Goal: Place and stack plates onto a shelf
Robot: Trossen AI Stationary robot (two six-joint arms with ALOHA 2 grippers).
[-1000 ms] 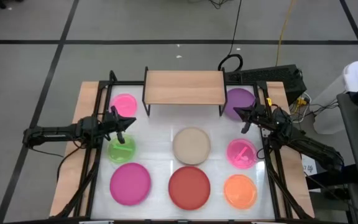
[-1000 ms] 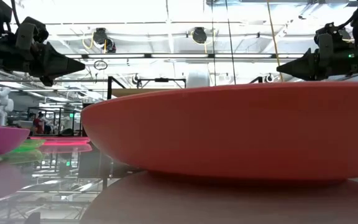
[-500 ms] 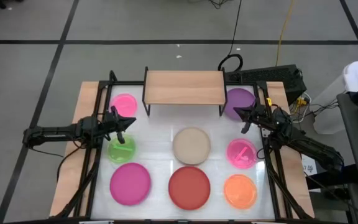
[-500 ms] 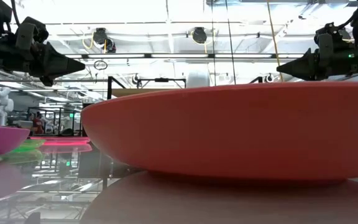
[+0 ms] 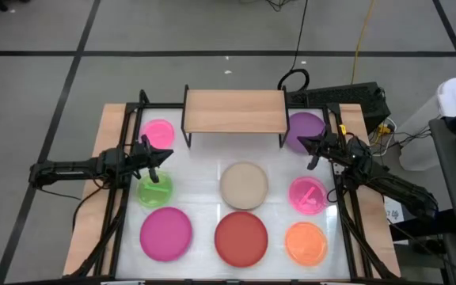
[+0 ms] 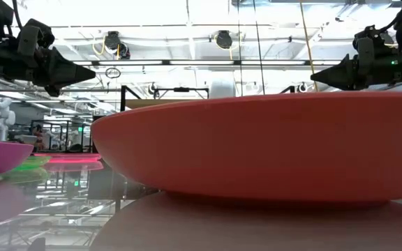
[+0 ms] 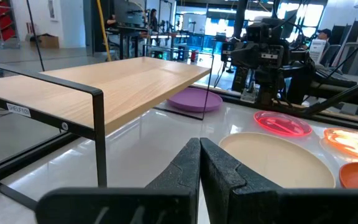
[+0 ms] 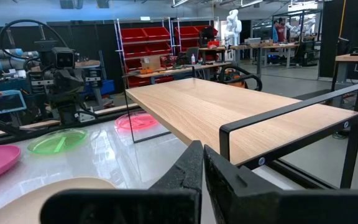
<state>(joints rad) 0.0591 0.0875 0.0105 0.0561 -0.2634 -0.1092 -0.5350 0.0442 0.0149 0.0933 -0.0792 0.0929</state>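
Note:
The light-wood shelf [image 5: 234, 111] stands on black legs at the table's far middle. Plates lie flat on the white table: beige [image 5: 244, 185], red [image 5: 241, 238], magenta [image 5: 165, 233], purple [image 5: 305, 127] beside the shelf, small pink [image 5: 158, 131], green [image 5: 155, 190], pink [image 5: 308, 195], orange [image 5: 305, 243]. My left gripper [image 5: 168, 154] hovers shut and empty between the small pink and green plates. My right gripper [image 5: 301, 142] hovers shut and empty at the purple plate's near edge. The red plate [image 6: 257, 146] fills the low view.
A black frame [image 5: 142, 103] runs along the table's left and right sides. The space under the shelf [image 7: 135, 124] is open. The other arm shows beyond the plates in each wrist view [image 7: 266, 56].

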